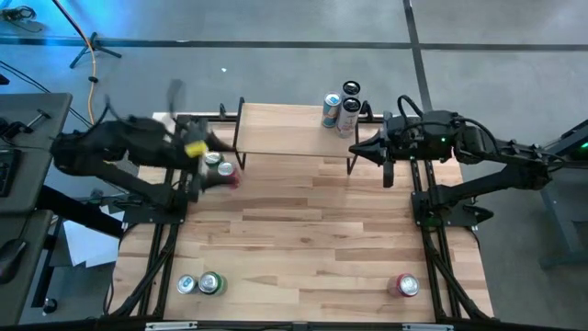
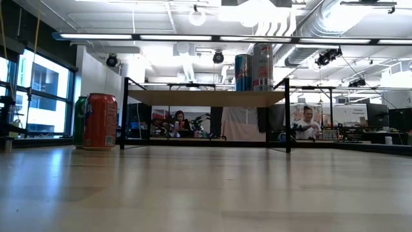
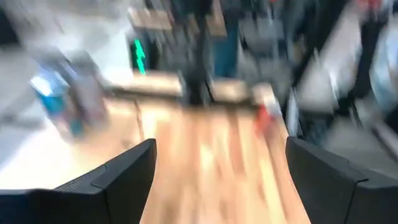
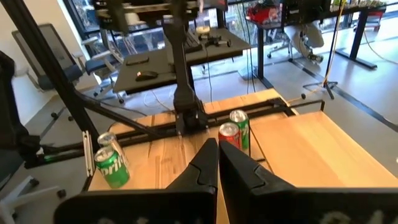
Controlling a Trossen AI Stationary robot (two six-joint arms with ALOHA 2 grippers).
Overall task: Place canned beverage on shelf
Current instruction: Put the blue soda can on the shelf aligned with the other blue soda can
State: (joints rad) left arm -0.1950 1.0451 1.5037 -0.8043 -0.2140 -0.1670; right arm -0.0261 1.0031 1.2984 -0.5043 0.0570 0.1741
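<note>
Standing on the shelf (image 1: pixel 294 129) at its right end are three cans (image 1: pixel 340 110). My left tool (image 1: pixel 216 165), fingers apart, hangs by two more cans (image 1: pixel 220 169) on the surface (image 1: pixel 303 239). My right tool (image 1: pixel 354 152) is shut.

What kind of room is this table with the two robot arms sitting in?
Probably an open lab or workshop office. Exposed ducts and pipes run under the ceiling, desks with office chairs stand beyond the table, and people sit at workstations behind the shelf.
</note>
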